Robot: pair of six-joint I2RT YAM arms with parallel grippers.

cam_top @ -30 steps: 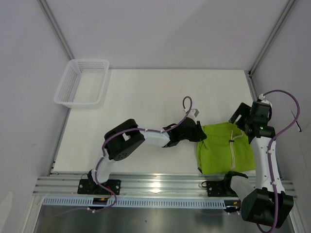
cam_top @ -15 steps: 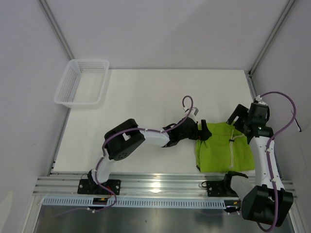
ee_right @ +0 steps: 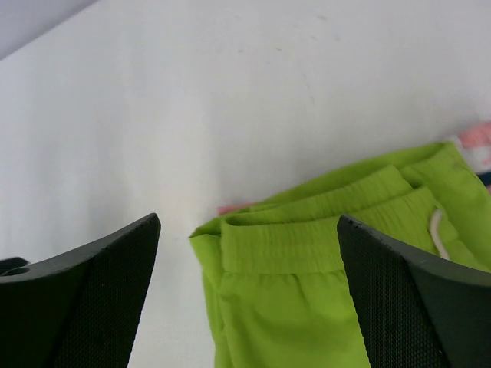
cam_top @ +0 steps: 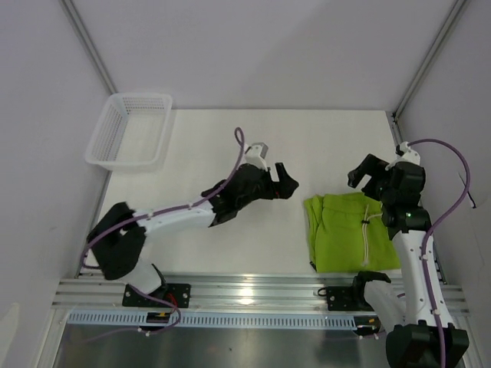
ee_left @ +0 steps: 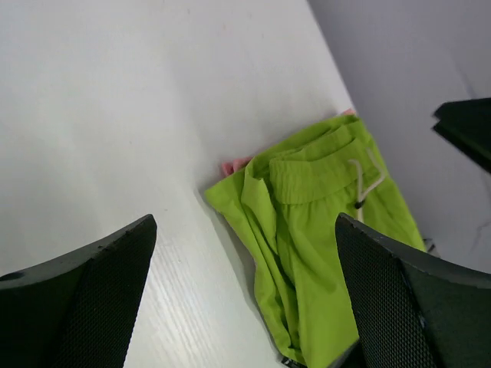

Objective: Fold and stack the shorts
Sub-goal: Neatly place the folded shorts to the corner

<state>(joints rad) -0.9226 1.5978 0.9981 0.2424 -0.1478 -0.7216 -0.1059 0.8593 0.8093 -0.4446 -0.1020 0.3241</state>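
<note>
The lime green shorts [cam_top: 353,241] lie folded flat at the table's right front, waistband and white drawstring [ee_left: 360,180] to the far side. A sliver of the pink shorts [ee_left: 230,165] peeks out from under them, also seen as a pink edge [ee_right: 232,208] in the right wrist view. My left gripper [cam_top: 288,182] hangs open to the left of the shorts, apart from them, nothing between its fingers [ee_left: 92,291]. My right gripper [cam_top: 367,172] stands open just beyond the waistband, above the cloth, holding nothing.
A white mesh basket [cam_top: 129,130] sits at the table's far left corner. The white table [cam_top: 230,146] ends in a metal rail [cam_top: 245,287] at the front, with frame posts and grey walls on both sides.
My left gripper opened, let go of the green shorts' left edge and swung back to the left and away. My right gripper opened wider and drew slightly farther back.
</note>
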